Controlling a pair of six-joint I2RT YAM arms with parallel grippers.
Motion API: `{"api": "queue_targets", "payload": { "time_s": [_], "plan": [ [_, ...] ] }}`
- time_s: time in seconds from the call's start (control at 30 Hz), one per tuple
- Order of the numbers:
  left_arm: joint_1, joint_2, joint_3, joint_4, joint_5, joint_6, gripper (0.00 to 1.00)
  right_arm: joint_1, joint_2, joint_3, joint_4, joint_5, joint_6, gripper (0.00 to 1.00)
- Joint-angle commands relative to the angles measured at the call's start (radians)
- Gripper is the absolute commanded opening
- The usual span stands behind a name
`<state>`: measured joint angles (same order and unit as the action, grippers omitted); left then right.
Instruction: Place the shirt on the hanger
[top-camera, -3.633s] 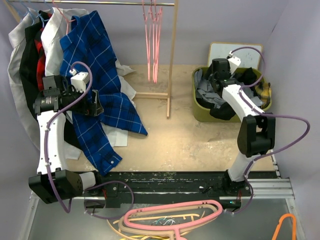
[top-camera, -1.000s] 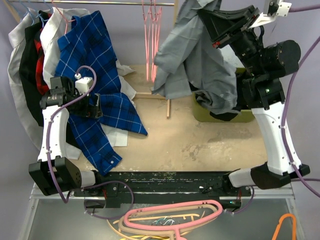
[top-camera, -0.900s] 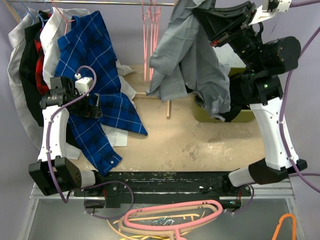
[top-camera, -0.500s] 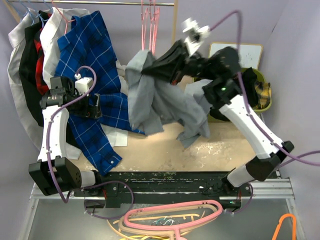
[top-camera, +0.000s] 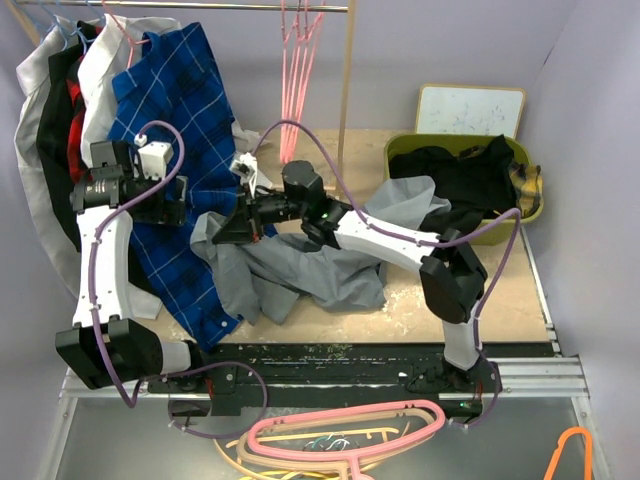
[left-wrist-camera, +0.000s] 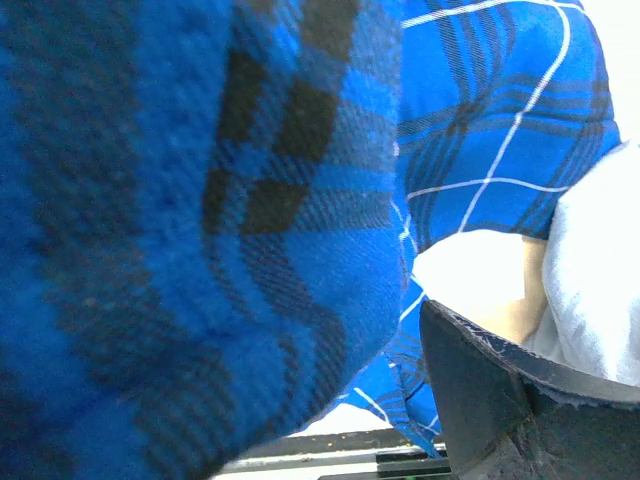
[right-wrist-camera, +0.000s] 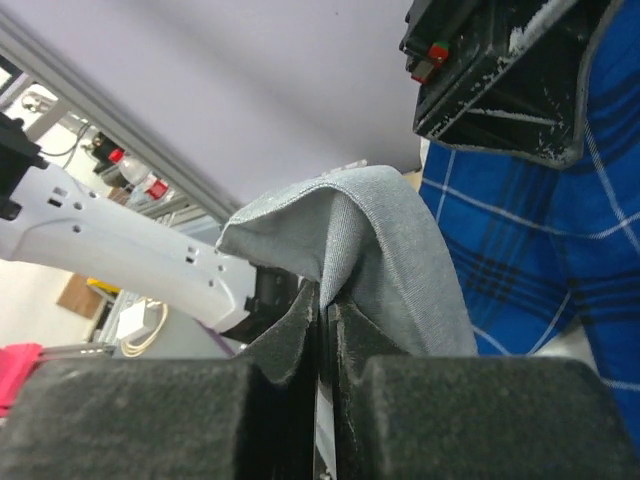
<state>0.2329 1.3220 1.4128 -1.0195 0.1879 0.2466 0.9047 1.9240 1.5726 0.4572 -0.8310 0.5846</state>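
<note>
The grey shirt (top-camera: 300, 275) lies crumpled across the middle of the table, one sleeve trailing toward the bin. My right gripper (top-camera: 222, 228) reaches far left, shut on a raised fold of the shirt (right-wrist-camera: 390, 250). In the right wrist view its jaws (right-wrist-camera: 325, 305) pinch that fold with barely any gap. Thin pink hangers (top-camera: 298, 80) hang from the rail at the back, apart from the shirt. My left gripper (top-camera: 188, 205) stands open against the blue checked shirt (top-camera: 170, 100), just left of the right gripper. Only one finger (left-wrist-camera: 490, 400) shows; blue cloth (left-wrist-camera: 200, 250) hides the other.
A green bin (top-camera: 398, 150) with dark garments stands back right, a white board (top-camera: 470, 108) behind it. A wooden post (top-camera: 345, 110) holds up the rail. More clothes hang at the far left. Thick pink and cream hangers (top-camera: 345, 430) and an orange one (top-camera: 570, 450) lie below the table's front edge.
The right arm swung from the back right up and over to the left, carrying the grey shirt, which now lies on the table. The left arm shifted slightly sideways.
</note>
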Motion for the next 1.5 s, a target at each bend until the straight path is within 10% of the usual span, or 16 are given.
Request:
{"api": "queue_targets", "payload": {
  "time_s": [0.0, 0.1, 0.13, 0.5, 0.67, 0.9, 1.1, 1.47],
  "plan": [
    [0.0, -0.013, 0.05, 0.015, -0.114, -0.021, 1.0, 0.024, -0.04, 0.086, 0.212, 0.083, 0.025, 0.23],
    [0.0, -0.028, 0.051, 0.008, -0.137, -0.008, 1.0, 0.023, -0.118, -0.006, 0.219, 0.222, -0.025, 0.94],
    [-0.001, -0.035, 0.058, 0.0, -0.144, 0.005, 1.0, 0.023, -0.183, -0.059, 0.216, 0.288, -0.07, 0.99],
    [-0.019, -0.119, 0.342, -0.272, 0.102, 0.304, 0.99, 0.023, -0.798, -0.749, 0.067, 0.876, -0.196, 1.0],
    [-0.489, -0.068, 0.27, -0.281, -0.224, 0.245, 1.0, 0.023, -0.988, -0.914, -0.089, 1.212, -0.021, 1.0],
    [-0.834, 0.062, 0.339, -0.313, -0.153, 0.271, 0.99, 0.023, -1.071, -0.856, -0.579, 1.568, 0.213, 1.0],
    [-1.17, 0.133, 0.06, -0.133, -0.269, 0.289, 0.99, 0.02, -1.08, -0.814, -0.915, 1.6, 0.565, 1.0],
    [-1.21, 0.122, -0.061, 0.073, -0.251, 0.251, 0.99, 0.019, -0.917, -0.871, -0.855, 1.725, 0.619, 1.0]
  ]
}}
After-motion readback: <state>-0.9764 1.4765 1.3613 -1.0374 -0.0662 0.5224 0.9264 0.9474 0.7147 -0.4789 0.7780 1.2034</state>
